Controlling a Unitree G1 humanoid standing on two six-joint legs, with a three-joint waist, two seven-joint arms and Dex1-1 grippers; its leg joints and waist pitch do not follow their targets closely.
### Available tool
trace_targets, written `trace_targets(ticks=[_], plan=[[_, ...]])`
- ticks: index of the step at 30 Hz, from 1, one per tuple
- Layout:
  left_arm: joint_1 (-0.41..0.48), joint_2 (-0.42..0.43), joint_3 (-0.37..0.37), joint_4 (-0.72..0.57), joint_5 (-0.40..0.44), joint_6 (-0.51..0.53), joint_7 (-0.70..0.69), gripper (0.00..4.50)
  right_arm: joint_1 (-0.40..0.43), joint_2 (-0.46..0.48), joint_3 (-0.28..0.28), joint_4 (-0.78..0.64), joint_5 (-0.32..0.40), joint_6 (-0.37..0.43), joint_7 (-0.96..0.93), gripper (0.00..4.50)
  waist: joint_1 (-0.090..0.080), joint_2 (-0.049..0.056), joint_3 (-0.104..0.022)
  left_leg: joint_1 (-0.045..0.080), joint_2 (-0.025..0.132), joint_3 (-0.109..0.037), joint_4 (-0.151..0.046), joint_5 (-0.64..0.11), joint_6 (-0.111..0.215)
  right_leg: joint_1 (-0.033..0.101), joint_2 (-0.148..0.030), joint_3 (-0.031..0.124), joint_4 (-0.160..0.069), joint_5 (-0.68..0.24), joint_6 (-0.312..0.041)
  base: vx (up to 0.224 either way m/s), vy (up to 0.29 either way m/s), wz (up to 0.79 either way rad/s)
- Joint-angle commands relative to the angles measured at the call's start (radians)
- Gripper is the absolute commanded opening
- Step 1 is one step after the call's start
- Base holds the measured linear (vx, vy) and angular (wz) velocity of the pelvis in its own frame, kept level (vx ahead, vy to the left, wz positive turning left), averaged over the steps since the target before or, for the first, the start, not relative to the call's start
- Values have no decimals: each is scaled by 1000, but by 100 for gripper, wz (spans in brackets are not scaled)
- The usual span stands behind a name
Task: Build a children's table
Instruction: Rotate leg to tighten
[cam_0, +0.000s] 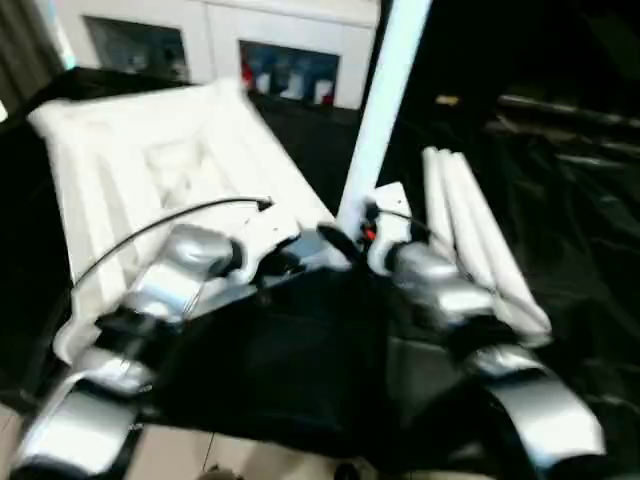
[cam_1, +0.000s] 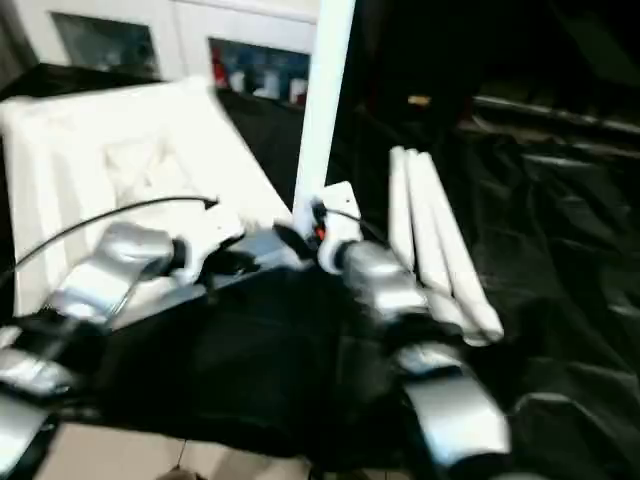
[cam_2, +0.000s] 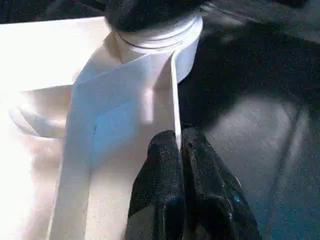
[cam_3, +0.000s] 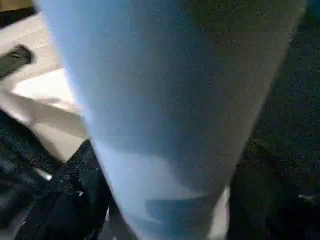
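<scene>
- The step in hand is judged to be the fitting of a leg into a corner socket of the top; the leg is seen standing nearly upright at the near right corner of the top, its upper end cut off by the frame.
- The left gripper is seen pinched shut on a thin rib at the edge of the top, just below the socket; the top appears to be steadied by it.
- The right gripper is placed at the foot of the upright leg; in the right wrist view the tube is seen very close; whether the leg is clasped or the jaws stand apart around it cannot be told.
- The next move is judged to call for the leg to be pressed straight down until its collar is seated, with the top kept from sliding; a tilt could jam the tube.
- The top is white plastic, lying underside up on a black cloth, ribs and raised rim showing; it is set to the left of the scene.
- Three more legs, white round tubes, are laid side by side on the cloth to the right, well apart from the top.
</scene>
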Motion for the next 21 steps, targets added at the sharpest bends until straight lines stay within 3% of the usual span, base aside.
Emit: trace_targets(ticks=[1, 5, 11, 14, 21], plan=[[13, -10, -33, -30, -31, -34, -66, 0, 18, -36, 25, -62, -9, 3, 77, 350, 4, 14, -65, 8, 17, 14, -51, -76, 93, 80, -61, 39, -35, 44, -272, 0, 0, 0], [31, 11, -25, -41, -57, -61, -110, 0, 70, -109, 71, -164, -2, 27, 221, 350, 10, 13, -63, 10, 17, 15, -52, -102, 72, 77, -58, 40, -38, -8, -257, 0, 0, 0], [40, 33, -22, -32, -62, -105, -152, 0, 119, -180, 124, -235, -31, 46, 321, 350, 17, 8, -64, 6, 15, 15, -48, -96, 69, 79, -59, 41, -37, -22, -243, 0, 0, 0], [43, 38, -23, -34, -67, -115, -169, 0, 130, -193, 132, -245, -39, 47, 332, 350, 17, 9, -63, 7, 15, 14, -47, -113, 56, 77, -60, 41, -40, -64, -233, 0, 0, 0], [54, 42, -22, -49, -81, -122, -195, 0, 135, -194, 130, -259, -29, 70, 330, 350, 17, 8, -65, 5, 14, 13, -44, -117, 47, 77, -58, 40, -36, -62, -232, 0, 0, 0]])
